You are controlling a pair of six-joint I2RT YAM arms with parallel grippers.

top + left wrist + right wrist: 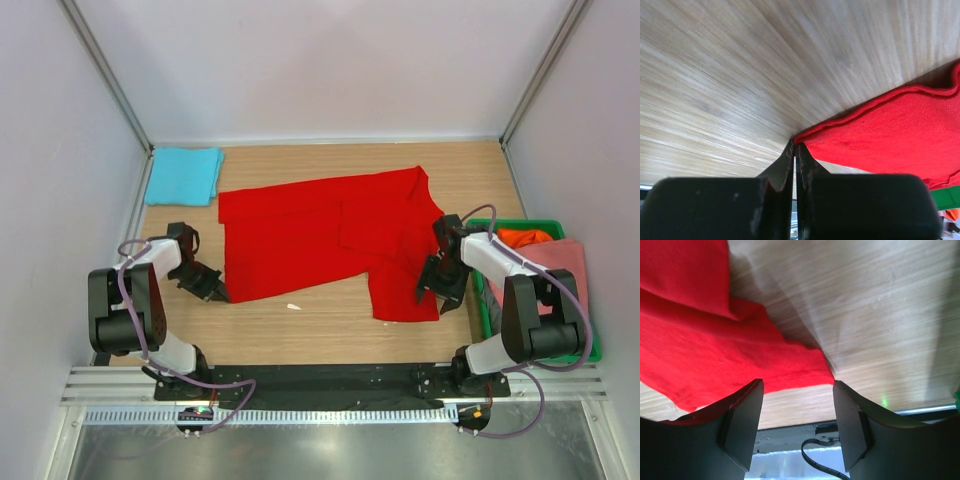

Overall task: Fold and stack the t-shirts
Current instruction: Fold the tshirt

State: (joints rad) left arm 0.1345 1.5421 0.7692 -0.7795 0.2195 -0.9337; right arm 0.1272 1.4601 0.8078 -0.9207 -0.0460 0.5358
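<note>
A bright red t-shirt (pixel 320 235) lies spread across the middle of the wooden table, one part folded over on its right side. My left gripper (pixel 218 292) is shut at the shirt's near-left corner; in the left wrist view the fingertips (pixel 790 150) pinch the tip of the red hem (pixel 890 130). My right gripper (pixel 432 293) is open and hovers over the shirt's near-right corner; in the right wrist view the red cloth (pixel 700 340) lies beyond the open gripper (pixel 797 385). A folded turquoise tee (pixel 183 175) lies at the far left.
A green crate (pixel 592 352) stands at the right edge, holding an orange tee (pixel 522 237) and a salmon pink tee (pixel 562 255). A small white scrap (pixel 293 306) lies on the table near the shirt's front hem. White walls enclose the table on three sides.
</note>
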